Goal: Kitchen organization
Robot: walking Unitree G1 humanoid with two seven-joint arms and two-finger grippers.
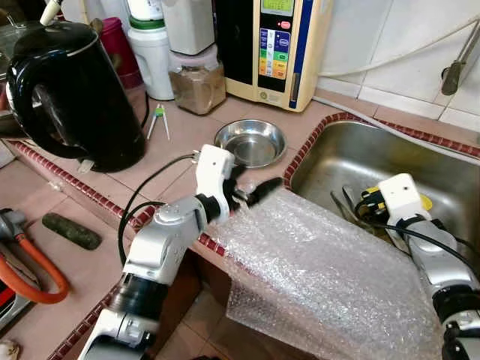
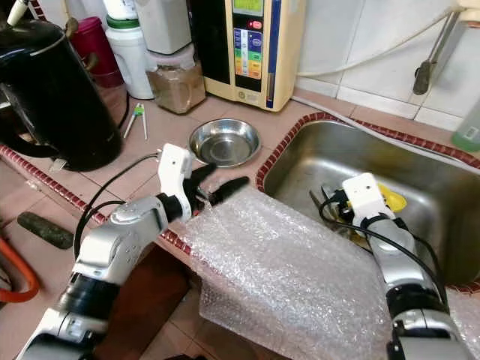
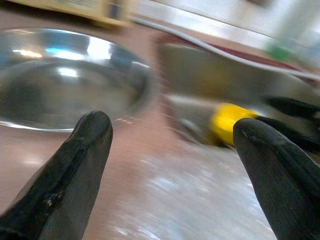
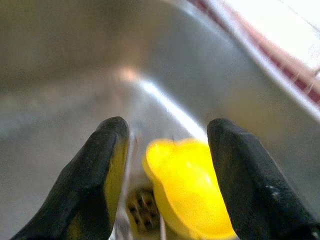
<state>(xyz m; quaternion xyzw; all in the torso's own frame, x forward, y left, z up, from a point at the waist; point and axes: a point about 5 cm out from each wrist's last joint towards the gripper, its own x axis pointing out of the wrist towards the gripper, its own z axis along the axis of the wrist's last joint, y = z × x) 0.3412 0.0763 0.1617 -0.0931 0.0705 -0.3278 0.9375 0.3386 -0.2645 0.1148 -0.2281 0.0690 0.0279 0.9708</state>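
A sheet of bubble wrap (image 1: 322, 270) drapes over the counter's front edge beside the steel sink (image 1: 360, 154). My left gripper (image 1: 251, 187) hovers open over the wrap's top edge, just in front of a small steel bowl (image 1: 250, 142) on the counter. Down in the sink, my right gripper (image 4: 165, 165) stands open around a yellow object (image 4: 187, 187), which lies between its fingers (image 4: 102, 175) above the drain. The yellow object (image 2: 391, 196) peeks out beside the right wrist.
A black electric kettle (image 1: 71, 94) stands at the left. Jars and a water machine (image 1: 274, 45) line the back wall. Green tongs (image 1: 158, 118) lie near the kettle. A dark cucumber-like piece (image 1: 70, 230) and an orange hose (image 1: 30, 277) lie on the lower counter.
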